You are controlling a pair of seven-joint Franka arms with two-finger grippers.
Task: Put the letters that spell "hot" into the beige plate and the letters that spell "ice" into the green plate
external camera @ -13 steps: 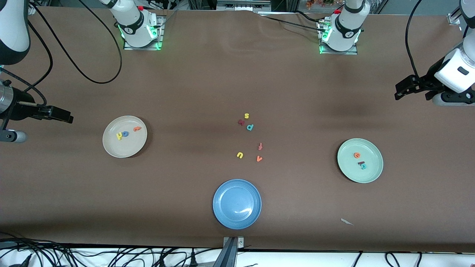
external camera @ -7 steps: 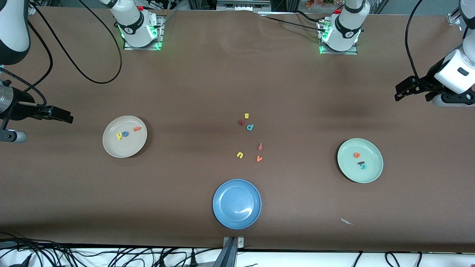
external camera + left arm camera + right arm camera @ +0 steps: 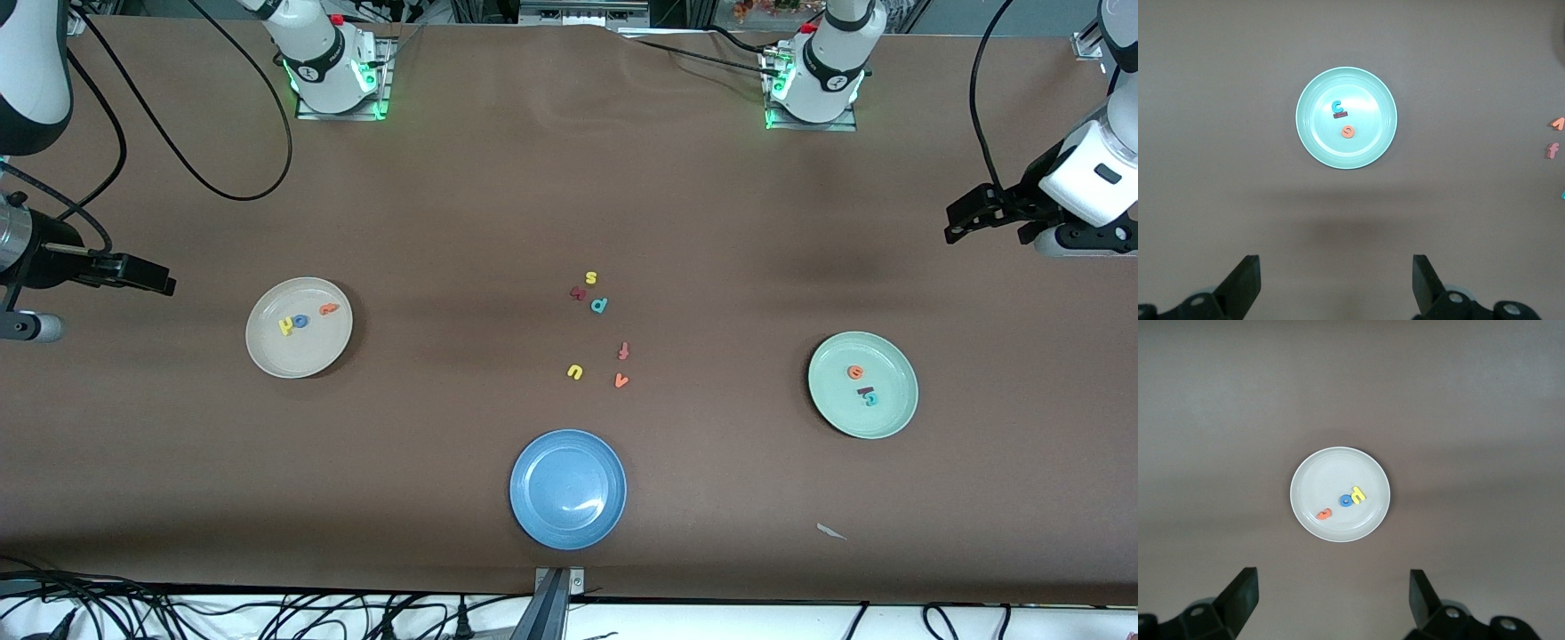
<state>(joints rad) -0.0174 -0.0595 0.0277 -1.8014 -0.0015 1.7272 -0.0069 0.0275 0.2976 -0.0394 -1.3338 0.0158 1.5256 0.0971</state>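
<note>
**Both words plated, both arms drawn off**

Though stray letters lie mid-table, the sorting looks done. The beige plate (image 3: pixel 299 356) sits toward the right arm's end of the table and holds the yellow h (image 3: pixel 285 326), the blue o (image 3: pixel 300 321) and the orange t (image 3: pixel 329 309). The green plate (image 3: pixel 862 418) sits toward the left arm's end and holds the orange e (image 3: pixel 855 372), the teal c (image 3: pixel 871 399) and the dark red i (image 3: pixel 863 389), the i tucked against the c.

Right gripper (image 3: pixel 160 283): over bare table at its own end, clear of the beige plate, jaws spread, nothing between them. Left gripper (image 3: pixel 965 222): over bare table at its own end, well apart from the green plate, jaws spread and empty.

Each wrist view looks down on its own plate, lying straight ahead of the open fingers. Judgement: each arm is nearest its own plate, and no letter calls for a further reach. Leftover s (image 3: pixel 591 277), p (image 3: pixel 599 305), f (image 3: pixel 623 350), u (image 3: pixel 574 372) and v (image 3: pixel 621 380) belong to neither word. The blue plate (image 3: pixel 568 524) holds nothing.
</note>
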